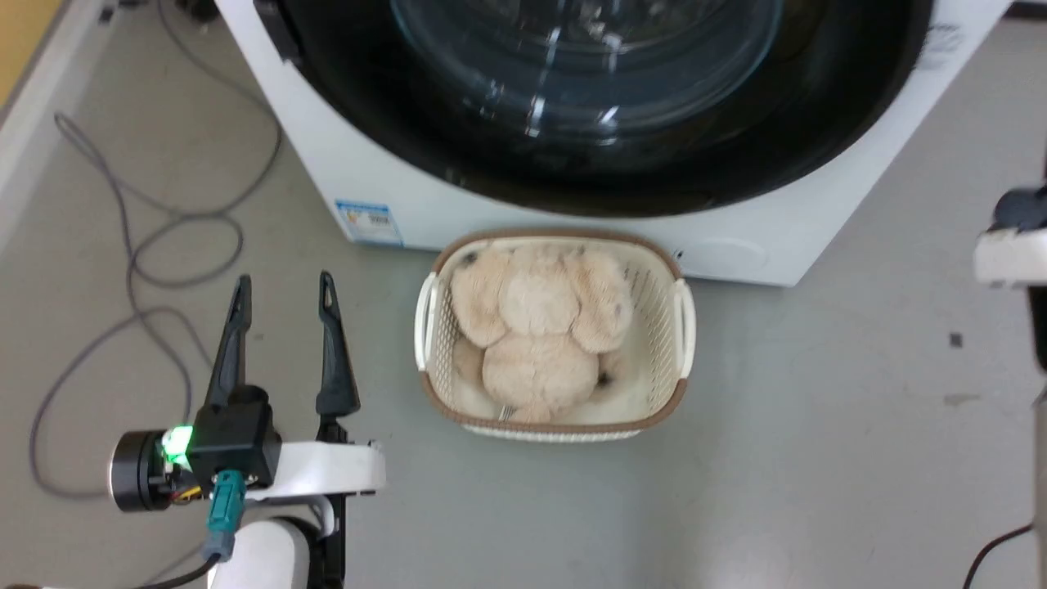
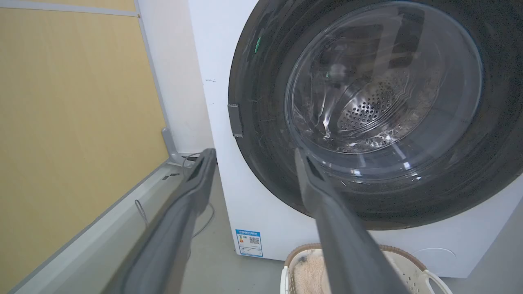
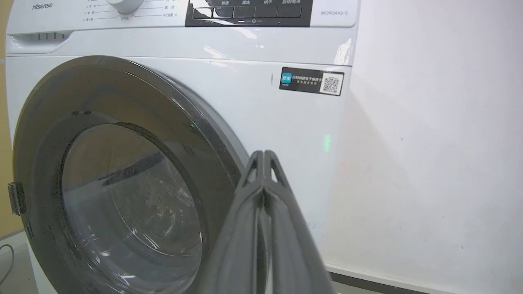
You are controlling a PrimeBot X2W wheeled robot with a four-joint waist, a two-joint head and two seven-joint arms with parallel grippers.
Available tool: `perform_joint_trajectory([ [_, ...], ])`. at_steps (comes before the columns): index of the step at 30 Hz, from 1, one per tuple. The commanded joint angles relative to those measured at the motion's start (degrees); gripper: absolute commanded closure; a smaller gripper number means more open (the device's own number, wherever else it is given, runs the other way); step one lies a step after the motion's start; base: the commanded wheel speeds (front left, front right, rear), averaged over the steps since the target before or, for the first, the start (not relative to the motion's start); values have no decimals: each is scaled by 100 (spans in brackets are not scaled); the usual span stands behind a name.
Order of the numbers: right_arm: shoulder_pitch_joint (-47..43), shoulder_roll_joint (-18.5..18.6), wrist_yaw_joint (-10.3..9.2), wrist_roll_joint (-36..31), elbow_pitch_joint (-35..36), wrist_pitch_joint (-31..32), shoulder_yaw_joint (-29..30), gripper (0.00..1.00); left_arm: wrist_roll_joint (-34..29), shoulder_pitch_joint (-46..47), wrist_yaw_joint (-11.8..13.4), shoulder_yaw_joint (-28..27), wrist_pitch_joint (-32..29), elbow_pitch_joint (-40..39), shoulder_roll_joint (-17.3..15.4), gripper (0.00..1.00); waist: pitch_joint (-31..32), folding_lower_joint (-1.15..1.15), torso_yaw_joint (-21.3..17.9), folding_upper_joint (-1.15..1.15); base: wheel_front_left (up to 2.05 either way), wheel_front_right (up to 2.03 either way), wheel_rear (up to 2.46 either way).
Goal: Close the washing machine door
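Washing machine door (image 1: pixel 589 168): black with a glass centre, lying flat against the front of the white washing machine (image 1: pixel 458 219), top of the head view.
Left gripper (image 1: pixel 285 282): lower left, fingers spread and empty, pointing toward the door's lower-left rim, apart from it.
Right gripper (image 3: pixel 261 154): fingers pressed together on nothing, tips right of the door's rim in the right wrist view.
Laundry basket (image 1: pixel 684 327) with plush toy (image 1: pixel 540 335): on the floor (image 1: pixel 818 450), below the door.

Black fingers, white shell, one green light.
Left gripper (image 1: pixel 285 282): two long tapering fingers with slotted tips on a black block, green lamp (image 1: pixel 177 442) glowing beside a black cylinder (image 1: pixel 135 483), teal plug (image 1: pixel 224 503) below, glossy white forearm (image 1: pixel 315 470).
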State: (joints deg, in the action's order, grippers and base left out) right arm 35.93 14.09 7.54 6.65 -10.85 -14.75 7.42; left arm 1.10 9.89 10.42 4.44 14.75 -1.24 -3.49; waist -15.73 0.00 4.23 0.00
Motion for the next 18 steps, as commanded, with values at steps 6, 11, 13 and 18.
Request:
perform_joint_trajectory([
  [6,-841,-428,-5,-234,708,-25,-1,100,-52,-323,-7,-51,25,62,-85,0,520,0,-218,0,0,0,0],
  [11,-1469,-692,-5,-250,834,-25,-218,26,-66,-546,7,-68,25,83,-121,0,768,0,-298,0,0,0,0],
  [13,-1680,-741,-5,-253,848,-25,-354,0,-73,-617,12,-66,25,94,-132,0,844,0,-318,0,0,0,0],
  [18,-2153,-891,-5,-243,780,-25,-533,0,-90,-760,30,-55,25,134,-159,0,1027,0,-375,0,0,0,0],
])
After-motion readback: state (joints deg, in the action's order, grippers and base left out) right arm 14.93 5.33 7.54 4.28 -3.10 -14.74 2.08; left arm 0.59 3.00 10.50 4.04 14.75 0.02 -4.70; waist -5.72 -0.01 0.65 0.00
